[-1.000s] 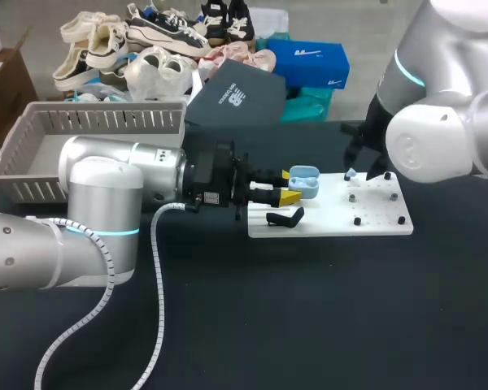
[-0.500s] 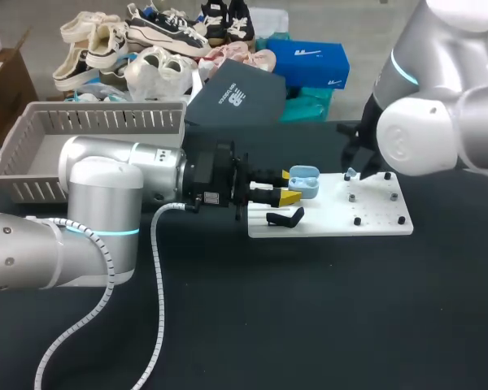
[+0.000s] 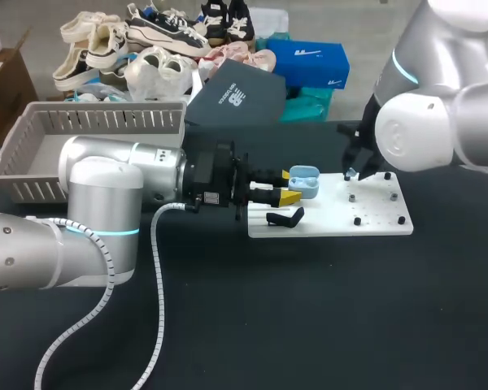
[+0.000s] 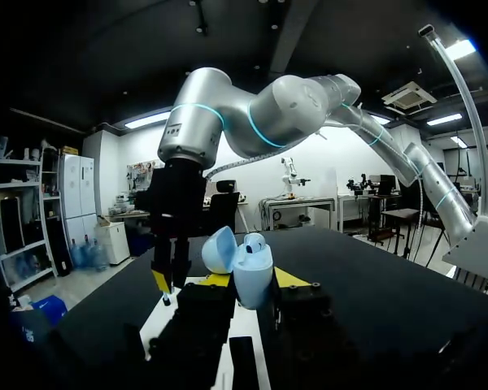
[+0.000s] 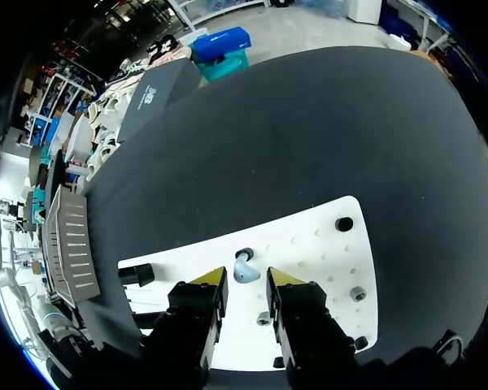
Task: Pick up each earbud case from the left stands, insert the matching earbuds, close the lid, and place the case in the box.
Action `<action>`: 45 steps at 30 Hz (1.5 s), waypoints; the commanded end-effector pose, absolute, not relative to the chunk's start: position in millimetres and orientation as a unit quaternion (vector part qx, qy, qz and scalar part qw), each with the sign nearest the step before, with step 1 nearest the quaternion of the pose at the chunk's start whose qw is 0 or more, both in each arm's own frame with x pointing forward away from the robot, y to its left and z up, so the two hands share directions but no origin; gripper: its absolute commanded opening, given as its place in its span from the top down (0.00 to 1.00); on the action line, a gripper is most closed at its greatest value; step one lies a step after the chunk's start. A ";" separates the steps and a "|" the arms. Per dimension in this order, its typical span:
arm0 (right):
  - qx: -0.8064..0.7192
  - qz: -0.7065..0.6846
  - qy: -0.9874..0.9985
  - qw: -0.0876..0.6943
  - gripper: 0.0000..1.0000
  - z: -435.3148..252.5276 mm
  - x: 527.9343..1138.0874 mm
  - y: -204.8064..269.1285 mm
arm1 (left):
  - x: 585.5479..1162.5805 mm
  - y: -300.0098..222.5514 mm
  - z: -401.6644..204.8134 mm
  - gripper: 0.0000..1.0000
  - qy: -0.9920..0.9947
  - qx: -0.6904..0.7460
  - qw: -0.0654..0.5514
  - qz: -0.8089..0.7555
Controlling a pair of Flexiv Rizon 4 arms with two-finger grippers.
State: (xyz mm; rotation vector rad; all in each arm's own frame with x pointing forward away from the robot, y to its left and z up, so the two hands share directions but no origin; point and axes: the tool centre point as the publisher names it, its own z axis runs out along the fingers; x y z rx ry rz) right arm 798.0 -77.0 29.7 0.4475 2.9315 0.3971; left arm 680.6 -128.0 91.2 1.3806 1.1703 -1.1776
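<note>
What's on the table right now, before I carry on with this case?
earbud case: one, light blue, lid open, between the left hand's fingertips over the board's left part
earbuds: two, light blue, one on the board between the right hand's fingers, one in the open case
board: one, white, mid-table
pegs: several, black, on the board
stand: one, black, board's left part
basket: one, grey, back left
table: one, black
left hand: yellow-tipped, shut on the earbud case
right hand: yellow-tipped, open over the earbud on the board
</note>
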 end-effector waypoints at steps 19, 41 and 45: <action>0.150 0.130 0.978 0.067 1.00 29.3 796.4 -78.5 | 680.3 -128.0 90.6 1.00 0.478 0.563 0.473 -0.480; 0.122 0.131 0.979 0.101 1.00 144.1 731.7 -97.2 | 680.3 -128.0 90.6 1.00 0.478 0.563 0.473 -0.480; 0.084 0.127 0.984 0.094 1.00 171.5 712.3 -85.7 | 680.3 -128.0 90.6 1.00 0.478 0.563 0.473 -0.480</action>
